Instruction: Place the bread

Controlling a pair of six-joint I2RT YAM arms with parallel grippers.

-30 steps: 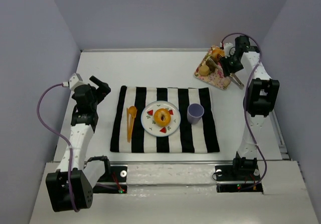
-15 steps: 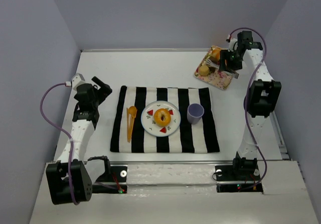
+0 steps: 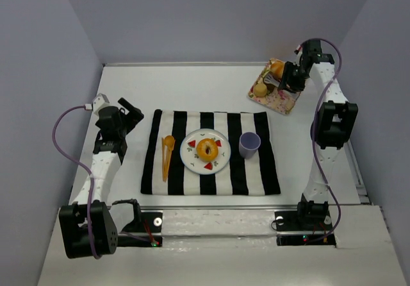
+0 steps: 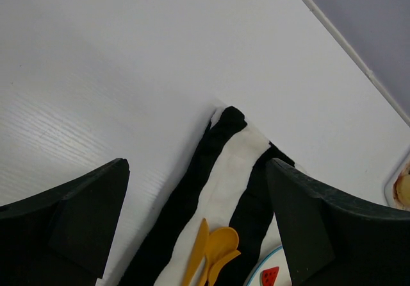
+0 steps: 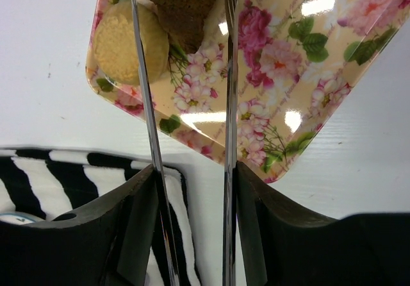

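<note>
- the right gripper [image 5: 192,190] was clenched on a pair of thin metal tongs [image 5: 227,106]; its black fingers [image 5: 138,235] filled the bottom of the right wrist view, pressed against the outside of the two blades.
- the blades ran up to the top edge of that view, one on either side of the dark brown piece of bread [image 5: 179,4]; whether they were squeezing it could not be told.
- the bread lay on the floral rectangular tray [image 5: 288,74], at the top of the frame, touching a round tan bun [image 5: 128,42] just to its left.
- in the top view the tray sat in the upper right of the white table [image 3: 205,87], with the right gripper above its far edge.
- a corner of the black-and-white striped cloth [image 3: 211,151] lay just beside the tray's near corner, in the lower left of the wrist view.
- on the cloth, at mid-frame in the top view, sat a white round plate [image 3: 221,161] with an orange ring-shaped roll [image 3: 206,149], a purple cup [image 3: 249,145] to its right and orange plastic cutlery [image 3: 167,154] to its left.
- the left gripper [image 4: 195,170] was spread wide and held nothing, hovering at the left of the table near the cloth's far left corner.
</note>
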